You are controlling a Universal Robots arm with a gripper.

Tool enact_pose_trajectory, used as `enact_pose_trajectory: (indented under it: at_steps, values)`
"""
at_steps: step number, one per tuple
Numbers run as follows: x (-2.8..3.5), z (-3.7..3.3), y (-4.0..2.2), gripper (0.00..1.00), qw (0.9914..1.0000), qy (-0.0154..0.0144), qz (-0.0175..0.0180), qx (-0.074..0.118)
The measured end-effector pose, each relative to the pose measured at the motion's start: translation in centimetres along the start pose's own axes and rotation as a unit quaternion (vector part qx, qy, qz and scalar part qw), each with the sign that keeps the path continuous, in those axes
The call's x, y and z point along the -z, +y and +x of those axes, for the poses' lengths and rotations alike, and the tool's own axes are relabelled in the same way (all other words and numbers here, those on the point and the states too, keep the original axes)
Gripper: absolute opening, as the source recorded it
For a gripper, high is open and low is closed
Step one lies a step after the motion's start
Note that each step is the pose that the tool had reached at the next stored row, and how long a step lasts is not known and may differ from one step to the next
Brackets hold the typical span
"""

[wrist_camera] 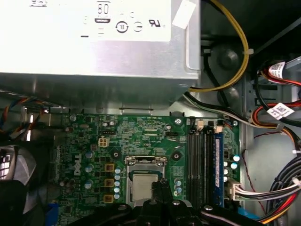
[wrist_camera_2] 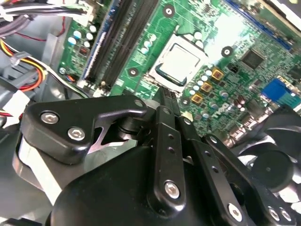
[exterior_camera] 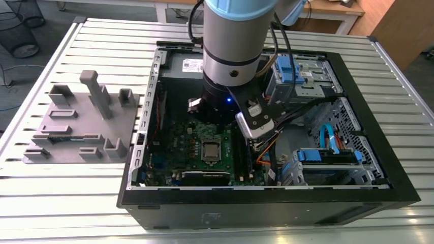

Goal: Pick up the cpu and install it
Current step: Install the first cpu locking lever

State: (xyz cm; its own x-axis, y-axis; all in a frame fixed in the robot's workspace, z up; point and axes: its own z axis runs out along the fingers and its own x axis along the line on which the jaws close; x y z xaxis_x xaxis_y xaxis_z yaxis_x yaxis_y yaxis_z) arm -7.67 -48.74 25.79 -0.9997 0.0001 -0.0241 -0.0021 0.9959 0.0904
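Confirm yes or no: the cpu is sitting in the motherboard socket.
Yes, in the first wrist view the cpu lies flat inside the socket frame on the green motherboard.

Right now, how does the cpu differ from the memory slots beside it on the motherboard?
The cpu is a flat square with a pale silvery-grey metal top; the memory slots are long, narrow and dark, one edged in blue. The cpu sits inside a metal socket frame, while the memory slots run as parallel strips along the board's edge. In both wrist views the claw is near the cpu, not the slots. Both are on the green motherboard.
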Motion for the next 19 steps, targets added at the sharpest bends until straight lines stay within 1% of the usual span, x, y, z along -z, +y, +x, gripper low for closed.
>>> enact_pose_trajectory:
  at_steps: [5, 7, 11, 15, 17, 19]
  values:
    - [-0.03, -1.20, 0.01, 0.11, 1.00000, 0.0000, 0.0000, 0.000]
    - [-0.05, -1.48, 0.08, 0.11, 1.00000, 0.0000, 0.0000, 0.000]
    - [-0.12, -1.65, 0.28, 0.11, 0.99998, 0.0006, -0.0002, 0.007]
    - [-0.20, -1.66, 0.36, 0.11, 0.99975, 0.0019, -0.0006, 0.022]
    - [-0.25, -1.66, 0.37, 0.11, 0.99938, 0.0029, -0.0008, 0.035]
    - [-0.31, -1.66, 0.38, 0.11, 0.99884, 0.0040, -0.0011, 0.048]
